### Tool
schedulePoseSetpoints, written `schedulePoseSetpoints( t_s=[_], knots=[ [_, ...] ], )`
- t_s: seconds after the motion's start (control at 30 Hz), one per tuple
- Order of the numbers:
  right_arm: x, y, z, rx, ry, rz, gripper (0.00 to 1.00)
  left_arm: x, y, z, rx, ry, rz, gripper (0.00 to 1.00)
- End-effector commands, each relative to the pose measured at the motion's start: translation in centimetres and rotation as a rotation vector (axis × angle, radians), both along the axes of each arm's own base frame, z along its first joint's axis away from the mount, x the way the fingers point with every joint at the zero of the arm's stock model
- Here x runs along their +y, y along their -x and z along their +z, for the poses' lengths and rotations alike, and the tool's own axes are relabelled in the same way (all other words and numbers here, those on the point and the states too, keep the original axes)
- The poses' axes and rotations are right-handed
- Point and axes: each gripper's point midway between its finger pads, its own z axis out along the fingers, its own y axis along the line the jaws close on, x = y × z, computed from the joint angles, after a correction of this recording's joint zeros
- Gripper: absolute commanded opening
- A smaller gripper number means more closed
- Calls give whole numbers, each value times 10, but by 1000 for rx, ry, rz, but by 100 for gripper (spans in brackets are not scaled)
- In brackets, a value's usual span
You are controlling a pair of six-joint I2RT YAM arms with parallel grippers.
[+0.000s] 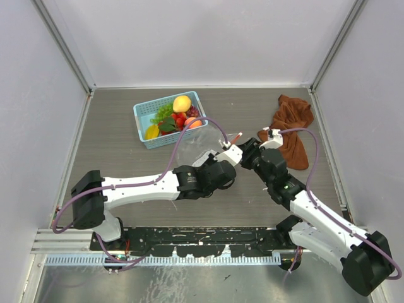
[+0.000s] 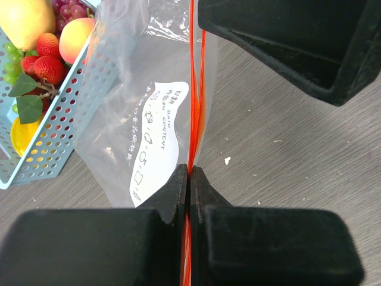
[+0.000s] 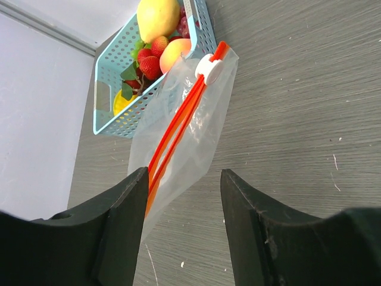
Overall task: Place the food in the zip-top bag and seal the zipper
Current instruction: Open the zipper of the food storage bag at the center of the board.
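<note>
The clear zip-top bag (image 1: 201, 149) hangs from my left gripper above the table next to the basket, and I see no food inside it. My left gripper (image 1: 230, 154) is shut on its red-orange zipper (image 2: 195, 89), fingertips meeting on the strip (image 2: 190, 174). The bag's white label (image 2: 156, 140) faces left. My right gripper (image 1: 250, 151) is open and empty (image 3: 183, 179), just right of the bag (image 3: 193, 128). The zipper (image 3: 177, 122) runs past its left finger, with a white slider (image 3: 207, 67) at the far end. The food, a yellow peach (image 1: 182, 103), orange-red peach (image 2: 76, 39), strawberries (image 2: 43, 62) and grapes, lies in the basket.
The light-blue perforated basket (image 1: 144, 130) sits at the back centre-left, touching the bag. A rust-brown cloth (image 1: 292, 126) lies at the back right, behind the right arm. Grey walls close the table on three sides.
</note>
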Motion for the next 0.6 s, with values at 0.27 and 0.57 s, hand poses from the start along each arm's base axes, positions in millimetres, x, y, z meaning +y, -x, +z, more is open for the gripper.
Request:
schedulePoseSetpoints(
  t_s=[0.27, 0.57],
  knots=[
    [6, -11, 5, -19, -30, -16, 56, -9, -4, 18, -27, 70, 24, 0],
    [9, -11, 0, 3, -20, -3, 57, -9, -3, 15, -23, 64, 21, 0]
  ],
)
